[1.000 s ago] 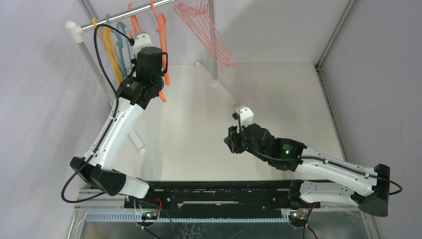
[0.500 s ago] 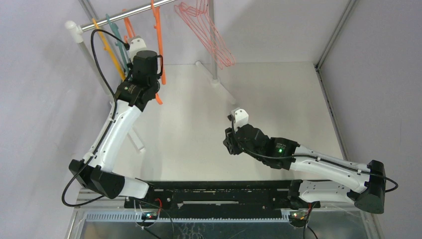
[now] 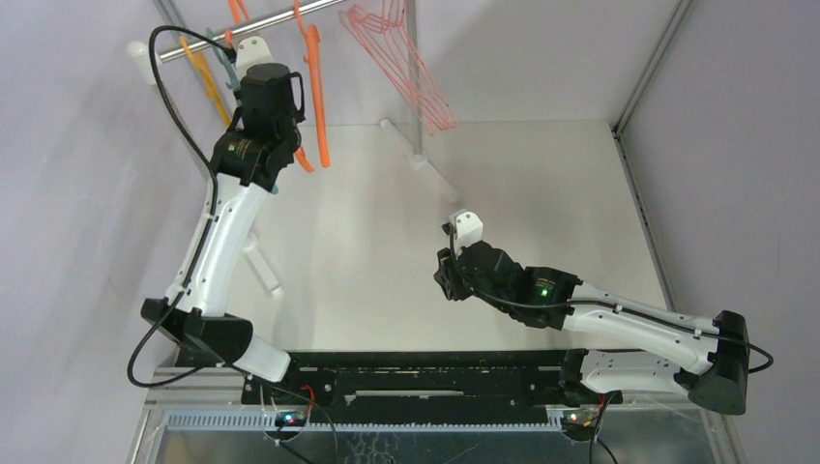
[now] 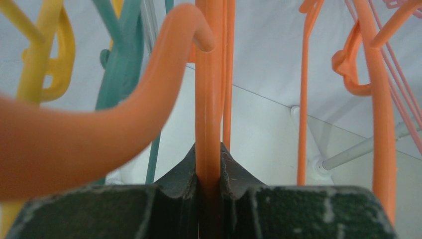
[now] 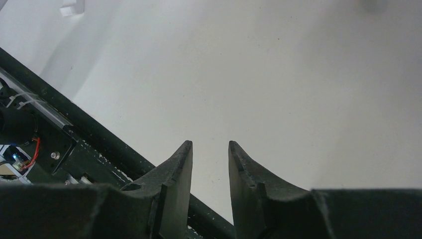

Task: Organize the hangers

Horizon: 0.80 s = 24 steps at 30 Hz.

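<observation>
left fingers (image 4: 171,191) clamp orange hanger (image 4: 209,99), wrist-view only

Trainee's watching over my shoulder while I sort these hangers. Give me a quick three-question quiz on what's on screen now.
1. True or false: the right gripper holds a hanger.
2. What colour is the hanger clamped in the left gripper? A teal, B orange, C yellow.
3. Fill in: the pink hangers hang from the silver ____.
Key: 1 false, it is open and empty; 2 B, the orange hanger; 3 rail.
</observation>
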Tool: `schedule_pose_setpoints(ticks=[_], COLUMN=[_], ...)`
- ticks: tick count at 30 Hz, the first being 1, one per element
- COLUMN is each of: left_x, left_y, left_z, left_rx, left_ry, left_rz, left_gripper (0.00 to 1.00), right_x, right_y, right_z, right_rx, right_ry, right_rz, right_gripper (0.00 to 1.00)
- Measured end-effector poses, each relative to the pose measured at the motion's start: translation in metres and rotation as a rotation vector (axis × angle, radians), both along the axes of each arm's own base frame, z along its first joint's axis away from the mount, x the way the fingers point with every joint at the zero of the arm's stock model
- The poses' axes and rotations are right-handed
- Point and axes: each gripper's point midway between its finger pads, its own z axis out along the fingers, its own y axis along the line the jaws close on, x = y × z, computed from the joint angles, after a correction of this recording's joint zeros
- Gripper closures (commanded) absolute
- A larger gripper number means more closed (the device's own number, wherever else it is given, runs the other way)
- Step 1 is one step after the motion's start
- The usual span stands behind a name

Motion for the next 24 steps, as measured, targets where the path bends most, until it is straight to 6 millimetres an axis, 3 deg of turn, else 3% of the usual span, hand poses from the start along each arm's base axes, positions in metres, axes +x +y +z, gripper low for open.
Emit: schedule_pose_setpoints(ticks=[9, 16, 21, 24], left_x=[0.030, 0.048, 0.060, 0.070], left_y=[-0.003, 0.004, 0.007, 0.007], left_z=[-0.006, 0.000, -0.023, -0.026], left_rx=[-0.001, -0.017, -0.035, -0.049], left_ry=[0.053, 0.059, 0.115, 0.082], left_rz=[-0.023, -0.023, -0.027, -0.026], left_gripper=[1.00, 1.00, 1.00, 0.96], right_x=[0.002, 0.005, 0.007, 0.007], right_y=[-0.001, -0.005, -0.006, -0.006], right_z=[0.000, -0.001, -0.002, -0.004], right_rx=[-0.002, -0.007, -0.009, -0.017], right_ry=[-0.003, 0.000, 0.001, 0.006], right_rz=[-0.008, -0.024, -0.028, -0.030], right_gripper=[0.61, 0.61, 0.61, 0.61])
